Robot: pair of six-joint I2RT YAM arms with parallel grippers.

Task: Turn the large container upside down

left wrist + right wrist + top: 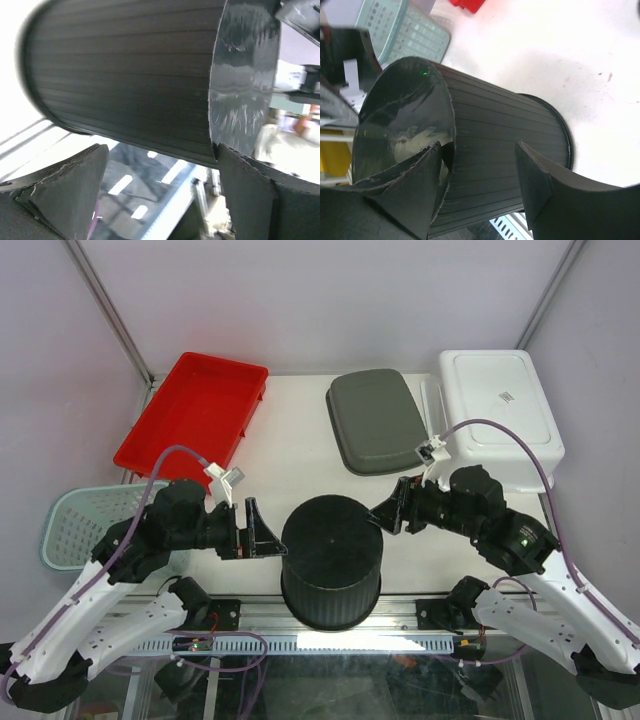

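Note:
The large black ribbed container (pixel 331 562) stands at the table's near edge with its flat glossy base up and its wider rim down. My left gripper (pixel 268 532) is open right beside its left wall. In the left wrist view (pixel 161 150) the ribbed wall (pixel 125 75) fills the space past the fingers, and the right finger (pixel 260 195) is at the edge of the base. My right gripper (pixel 392 512) is open at its upper right. In the right wrist view (pixel 479 145) the jaws straddle the edge between the base (pixel 405 115) and the wall (pixel 495 140).
A red tray (pixel 195 415) lies at the back left, a grey lid (pixel 375 420) at the back middle, a white bin (pixel 500 415) at the back right. A pale green basket (pixel 85 525) sits at the left edge. The rail (pixel 330 640) runs along the near edge.

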